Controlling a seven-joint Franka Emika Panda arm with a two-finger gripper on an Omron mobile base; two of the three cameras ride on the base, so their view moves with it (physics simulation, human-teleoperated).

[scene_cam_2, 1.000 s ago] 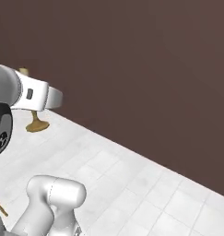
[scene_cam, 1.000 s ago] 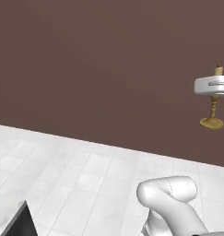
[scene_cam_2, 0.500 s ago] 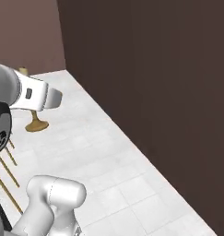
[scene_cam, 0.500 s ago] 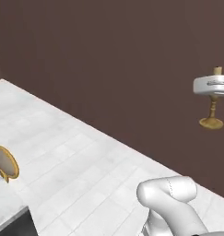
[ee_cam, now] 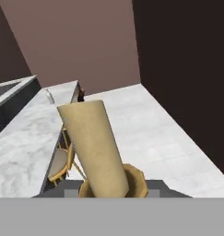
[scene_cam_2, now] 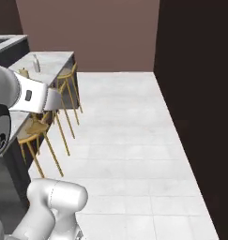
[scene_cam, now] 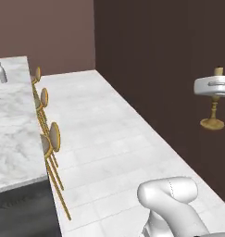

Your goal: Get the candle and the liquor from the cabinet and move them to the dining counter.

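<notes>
Right up close in the hand view, the candle (ee_cam: 92,147) fills the lower middle of the frame, pale stick leaning up and left out of its golden cup, and the tool (scene_cam: 215,87) is closed around it, carrying it clear of any surface. In the left base view the same candle hangs at the right edge, wick end poking above the white hand and the brass stem and round foot dangling below, well off the floor (scene_cam: 114,148). The job in hand, as I read it, is the carry across to the dining worktop (scene_cam: 12,134), which lies along the left of that view with the gold-legged stools (scene_cam: 51,139) tucked against its edge. Doing it well means keeping the candle upright and the grip steady while the base rolls, then approaching over the stools rather than through them, and lowering the foot flat onto bare marble before letting go. Farther off, at the upper left of the left base view, a small pale bottle (scene_cam: 2,73) stands on the marble; it looks like the liquor, so set the candle down well apart from it.
</notes>
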